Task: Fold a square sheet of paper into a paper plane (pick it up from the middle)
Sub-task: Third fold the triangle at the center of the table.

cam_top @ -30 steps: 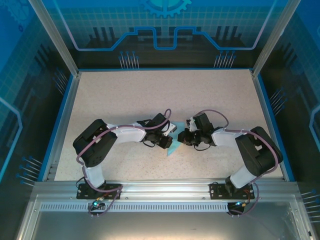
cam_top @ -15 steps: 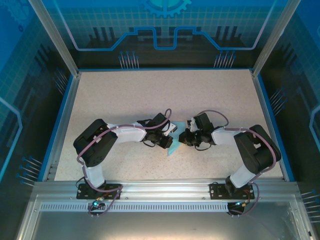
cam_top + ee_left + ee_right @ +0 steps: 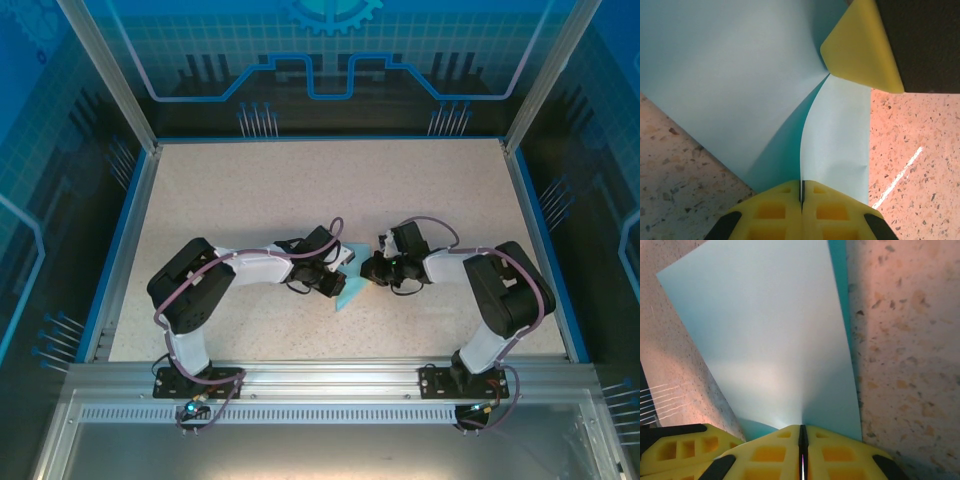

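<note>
The light-blue sheet of paper point(image 3: 346, 291) lies at the middle of the table between the two grippers. It is bent along a fold rather than shaped as a paper plane. In the left wrist view the paper point(image 3: 730, 75) spreads flat, and a flap point(image 3: 840, 135) curves up into my left gripper point(image 3: 801, 184), which is shut on its edge. My right gripper point(image 3: 803, 429) is nearly shut and presses on the paper point(image 3: 770, 340) from the opposite side. From above, the left gripper point(image 3: 340, 276) and the right gripper point(image 3: 368, 272) almost touch. A right finger point(image 3: 860, 50) is in the left wrist view.
The speckled tabletop point(image 3: 300, 190) stretches open behind the arms, bounded by a blue rim point(image 3: 130, 230) and metal frame posts. The left gripper's yellow fingers point(image 3: 675, 450) sit at the lower left of the right wrist view.
The right arm has folded in, its elbow sliding left and its gripper edging slightly toward the far side. The left arm and the paper stay as they were.
</note>
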